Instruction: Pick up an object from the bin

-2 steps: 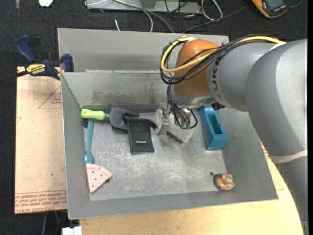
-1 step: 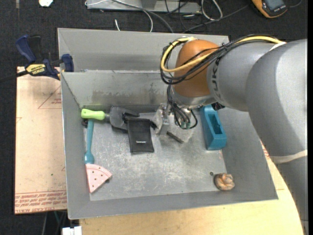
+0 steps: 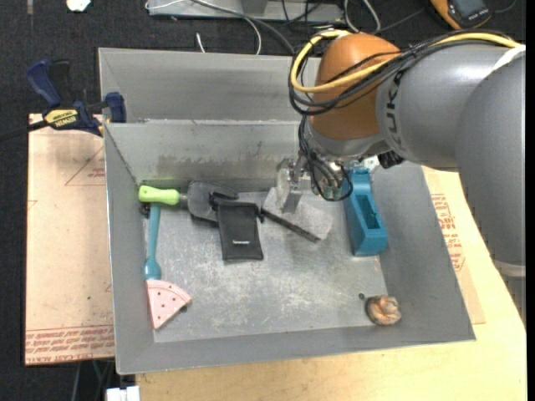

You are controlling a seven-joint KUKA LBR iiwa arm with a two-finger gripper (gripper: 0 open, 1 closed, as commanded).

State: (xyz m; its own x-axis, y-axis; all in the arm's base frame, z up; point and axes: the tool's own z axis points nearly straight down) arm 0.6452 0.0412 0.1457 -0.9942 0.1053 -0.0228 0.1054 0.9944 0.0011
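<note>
My gripper (image 3: 292,187) hangs low at the back middle of the bin, under the orange wrist cover. Right below it lies a flat grey block (image 3: 305,213), with a thin black stick (image 3: 290,223) resting along its near edge. A blue open box (image 3: 365,217) stands just to the right of the gripper. To its left lies a black flat wallet-like case (image 3: 239,232), partly over a grey scoop with a green handle (image 3: 160,195). Whether the gripper touches the grey block cannot be told.
Along the left wall lies a light-blue handled tool ending in a pink fan-shaped piece (image 3: 165,300). A small brown shell-like lump (image 3: 384,309) sits in the front right corner. The big grey arm covers the bin's back right corner.
</note>
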